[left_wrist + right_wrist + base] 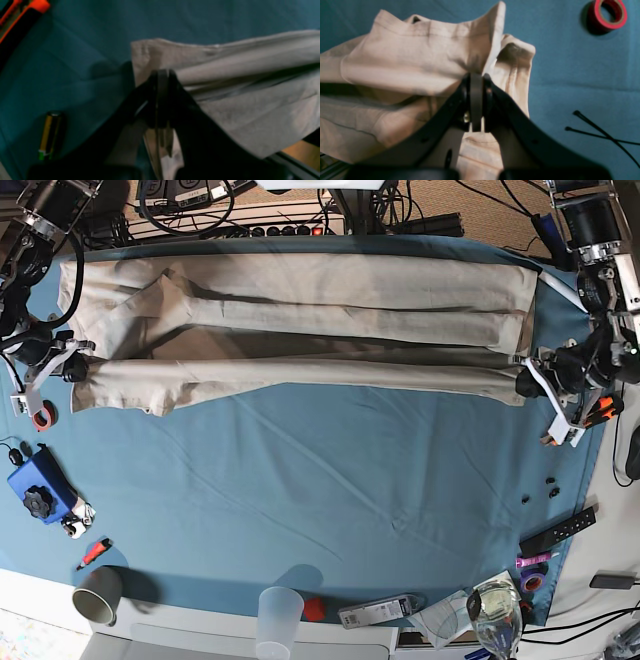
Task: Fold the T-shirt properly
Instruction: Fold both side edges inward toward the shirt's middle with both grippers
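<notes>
- Two grippers, one at each short end of the shirt (300,330), which lies stretched across the far side of the blue cloth (320,500), its long axis running side to side in the base view.
- Left gripper (160,75) is clenched on the shirt's edge at the base view's right end; its wrist view shows the jaws pressed together with beige fabric pinched between them and more cloth spreading away to the right.
- Right gripper (476,77) is clenched on the shirt too, at the opposite end, where fabric bunches and stands up in a ridge just above the fingertips.
- Each arm already sits on its own end, so neither is nearer; the bulk of the shirt lies inward from both, between them.
- My read: the near long edge is held taut between the two grips, and the coming fold turns on carrying that edge across the shirt's width (both ends moving evenly, or the line will skew).
- Fabric looks like soft matte cotton, sand-coloured, lying in long lengthwise folds with shallow creases; it should drape and sag wherever unsupported.
- Blue cloth beneath is thin and wrinkled, so it may drag along.
- Off to the side: a red tape roll (607,12), black cable ties (602,135), a battery (50,135).
</notes>
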Controlling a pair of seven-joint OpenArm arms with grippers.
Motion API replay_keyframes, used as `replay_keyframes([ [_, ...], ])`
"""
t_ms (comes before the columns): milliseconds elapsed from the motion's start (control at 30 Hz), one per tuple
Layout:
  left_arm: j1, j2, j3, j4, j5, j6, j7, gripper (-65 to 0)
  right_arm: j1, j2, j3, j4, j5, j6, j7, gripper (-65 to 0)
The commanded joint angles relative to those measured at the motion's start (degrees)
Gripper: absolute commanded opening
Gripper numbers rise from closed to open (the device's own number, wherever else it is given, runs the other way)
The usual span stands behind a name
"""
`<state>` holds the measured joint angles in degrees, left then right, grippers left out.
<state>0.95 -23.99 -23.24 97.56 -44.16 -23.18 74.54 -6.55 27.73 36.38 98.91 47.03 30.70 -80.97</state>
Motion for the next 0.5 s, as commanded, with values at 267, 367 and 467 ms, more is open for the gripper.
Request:
replay_keyframes([
  [267,3.02,-3.37,-0.57,4.48,-3.43,-0.76,1.05,-65.0,0.50,1.46,0.76,0.85,0.15,-0.07,0.97,-65.0],
  [367,5.60,-3.69,-0.59,7.43,-3.43,-0.94,0.57,-65.0,0.48,1.46,0.79,0.85,0.46,-0.04,0.97,-65.0],
  [467,7.63,-3.65,-0.59,9.22,-3.41,-1.07,-0.02,-65.0,0.48,1.44,0.85,0.85,2.99,0.79,0.97,-65.0],
])
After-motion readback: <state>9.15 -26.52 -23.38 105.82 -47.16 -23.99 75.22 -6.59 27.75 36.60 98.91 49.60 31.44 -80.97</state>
